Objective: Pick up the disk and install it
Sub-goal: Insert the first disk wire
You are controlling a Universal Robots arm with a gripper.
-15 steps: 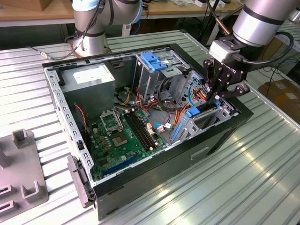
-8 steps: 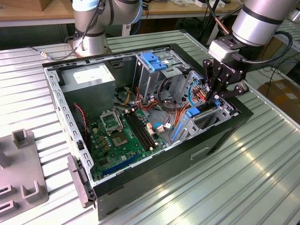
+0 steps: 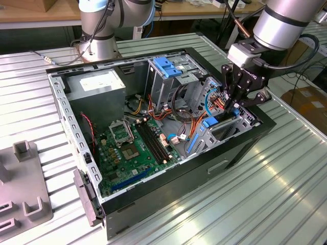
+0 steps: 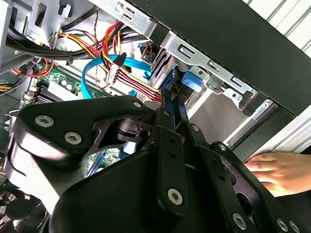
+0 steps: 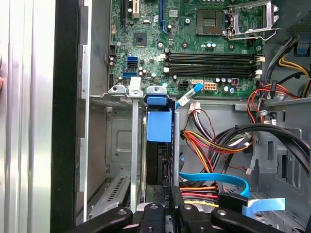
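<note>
The disk (image 5: 159,124) stands on edge in a slot of the metal bay at the front corner of the open computer case (image 3: 153,189), its bright blue carrier facing up. That blue carrier also shows in the exterior view (image 3: 210,122) and in the second wrist view (image 4: 192,80). My gripper (image 3: 231,108) hangs right over this bay. Its black fingers (image 4: 167,111) are drawn close together at the disk's near end in both wrist views, and the gripper (image 5: 165,206) is shut on the disk. The lower part of the disk is hidden by the bay walls.
Bundles of red, yellow and blue cables (image 5: 214,141) lie right beside the bay. A tall grey drive cage with a blue bracket (image 3: 166,66) stands behind it, beside the motherboard (image 3: 135,148). A person's hand (image 4: 279,170) rests on the table outside the case. Grey fixtures (image 3: 25,204) sit at the exterior view's left.
</note>
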